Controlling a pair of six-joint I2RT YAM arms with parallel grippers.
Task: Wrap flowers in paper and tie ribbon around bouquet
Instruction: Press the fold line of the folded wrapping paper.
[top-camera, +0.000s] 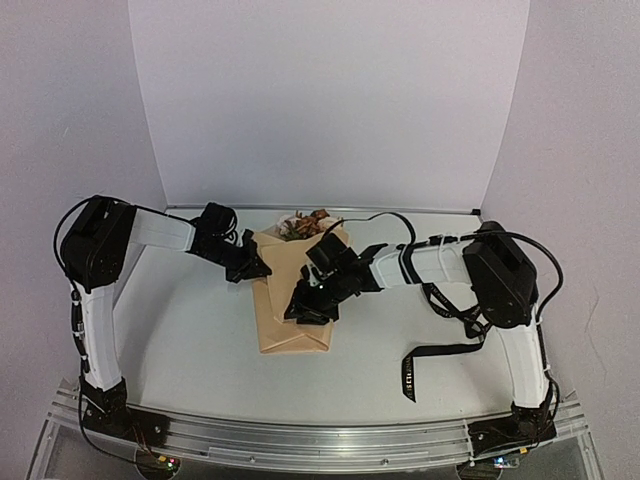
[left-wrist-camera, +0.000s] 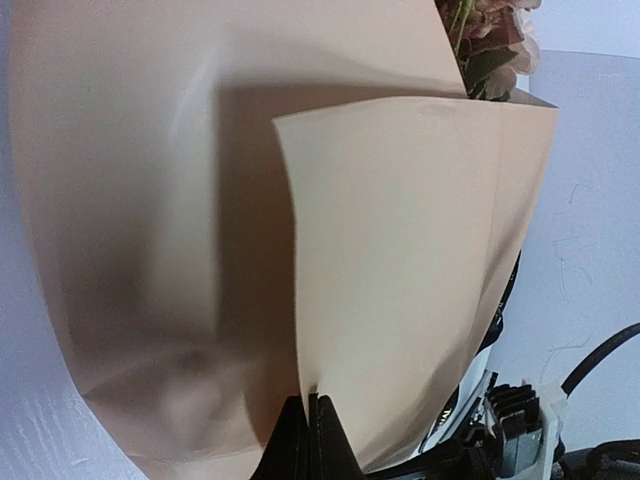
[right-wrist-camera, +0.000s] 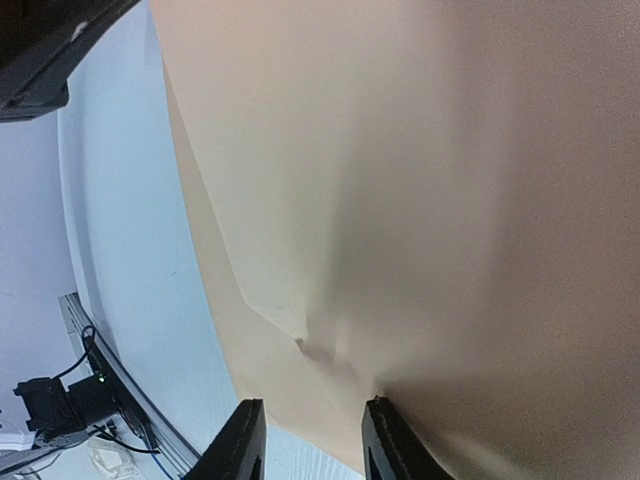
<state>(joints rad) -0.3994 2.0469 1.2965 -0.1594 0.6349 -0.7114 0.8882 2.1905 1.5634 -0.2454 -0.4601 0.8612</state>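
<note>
1. Left pincer (left-wrist-camera: 311, 410) is closed, its two black fingers pressed together on the lower edge of the paper (top-camera: 290, 322), where one flap overlaps another. From above, it meets the bundle at the bundle's left edge.
2. Right pincer (right-wrist-camera: 312, 405) has its fingers parted, with a clear gap between them. It hovers low over the middle of the folded paper; one fingertip (right-wrist-camera: 378, 412) sits at the paper's surface, and nothing is clamped between the two.
3. White table (top-camera: 180, 320) carries everything, with both arms reaching inward from its left and right sides.
4. Tan, peach-coloured paper lies near the middle of the table, folded over into a long bundle. Its narrower, folded end points toward the near edge and its wider end toward the far edge. In the left wrist view one flap stands loose in front of another, not flat against it.
5. Black ribbon (top-camera: 430, 353) with light lettering lies flat toward the near right corner of the table, bent into an L shape. It is well apart from the paper, close to the right arm's upright section.
6. Flowers (top-camera: 305, 225) poke out of the wider end of the paper, nearest the far edge: cream and orange-brown blooms with green leaves. Their stems are hidden inside the fold.
</note>
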